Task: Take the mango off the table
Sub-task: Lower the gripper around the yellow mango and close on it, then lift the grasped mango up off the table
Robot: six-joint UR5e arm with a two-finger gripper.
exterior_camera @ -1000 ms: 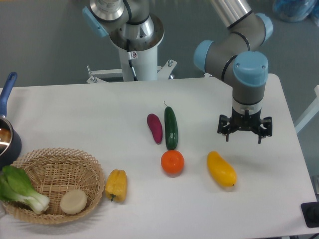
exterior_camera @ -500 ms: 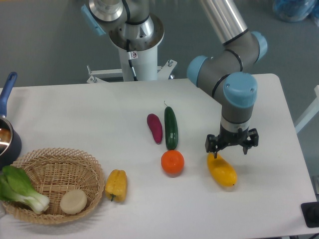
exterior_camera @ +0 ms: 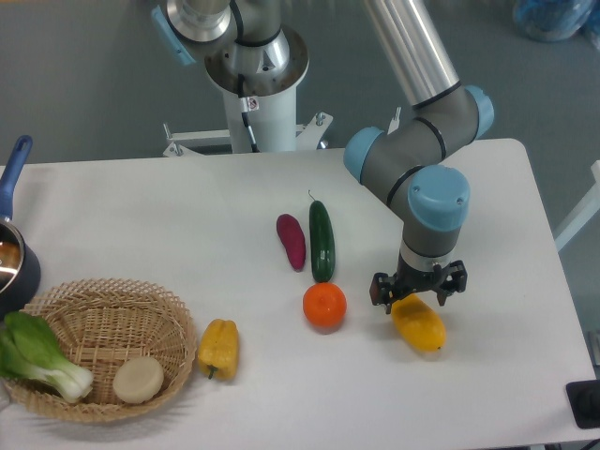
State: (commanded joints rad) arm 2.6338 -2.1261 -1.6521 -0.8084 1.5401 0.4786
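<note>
Since a second ago my black two-finger gripper has come down left onto the smooth yellow-orange mango lying on the white table, jaws apart around its top end, so next I lower further, then squeeze.

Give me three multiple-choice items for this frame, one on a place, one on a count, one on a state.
1. Where does the gripper stand?
A. over the basket
B. at the upper end of the mango
C. beside the pot

2. How many items lie in the wicker basket?
A. none
B. two
C. four

3. How does the mango lie?
A. on the table, not lifted
B. raised high above the table
C. inside the basket

Answers: 1 B, the fingers straddle the mango's upper end. 2 B, a bok choy and a pale round item are in it. 3 A, the fruit rests on the white tabletop right of the orange.
</note>
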